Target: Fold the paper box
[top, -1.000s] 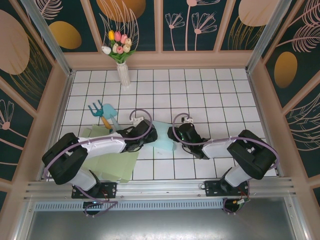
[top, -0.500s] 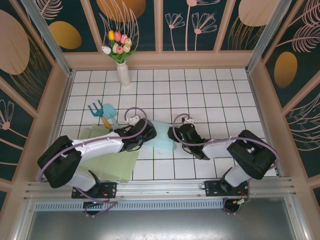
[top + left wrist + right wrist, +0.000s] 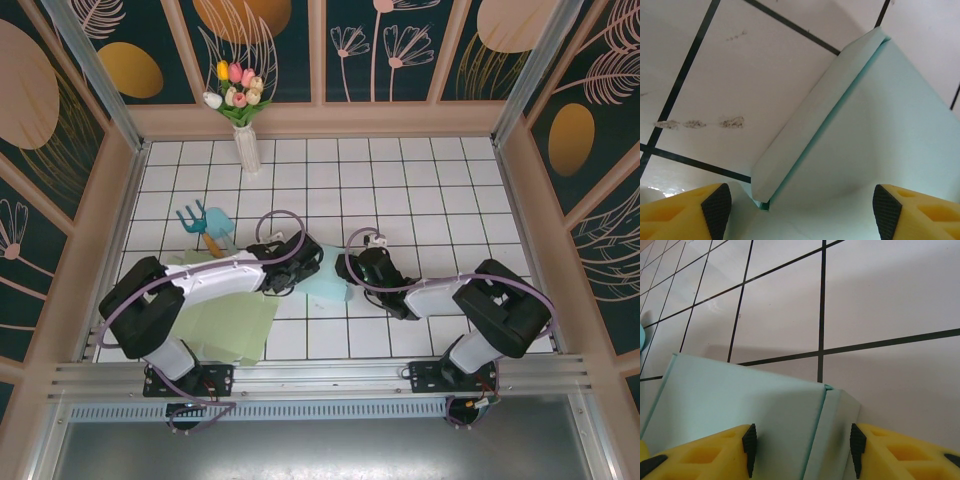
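- Centrally on the white tiled tabletop (image 3: 400, 180), towards its near edge, the pale mint-green paper box (image 3: 330, 285) lies partly folded, one flap raised
- Left gripper (image 3: 801, 210): jaws wide, over the box's panel
- Right gripper (image 3: 802, 450): jaws half apart, straddling its corner flap

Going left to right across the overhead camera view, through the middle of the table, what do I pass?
Toy garden tools → left end effector → paper box → right end effector → right arm's elbow.
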`<act>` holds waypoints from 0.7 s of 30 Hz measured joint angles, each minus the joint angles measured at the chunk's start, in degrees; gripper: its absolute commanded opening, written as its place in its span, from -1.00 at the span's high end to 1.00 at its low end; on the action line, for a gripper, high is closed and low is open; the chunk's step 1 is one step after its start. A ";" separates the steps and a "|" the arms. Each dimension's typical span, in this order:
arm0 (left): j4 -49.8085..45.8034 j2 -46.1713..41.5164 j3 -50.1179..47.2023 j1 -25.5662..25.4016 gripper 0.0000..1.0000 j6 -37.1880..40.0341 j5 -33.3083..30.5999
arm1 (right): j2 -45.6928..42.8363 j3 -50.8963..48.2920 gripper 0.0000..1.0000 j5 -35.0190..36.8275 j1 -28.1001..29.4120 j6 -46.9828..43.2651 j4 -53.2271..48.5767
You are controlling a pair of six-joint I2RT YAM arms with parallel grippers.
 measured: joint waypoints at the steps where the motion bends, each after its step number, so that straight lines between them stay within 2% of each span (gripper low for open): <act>1: -0.26 0.33 0.11 -0.04 -0.49 -0.17 0.24 | 0.07 -0.07 -0.10 0.00 0.00 0.00 0.15; 9: -0.94 1.07 0.59 -1.01 -0.33 -1.84 0.59 | 0.26 -0.24 -0.09 0.26 0.00 0.02 0.70; 19: -0.94 1.46 0.92 -1.11 -0.30 -2.10 0.59 | 0.48 -0.24 -0.09 0.61 0.00 0.04 1.03; 21: -0.81 1.46 0.85 -1.11 -0.24 -2.23 0.59 | 0.48 -0.26 -0.09 0.63 0.00 0.07 1.05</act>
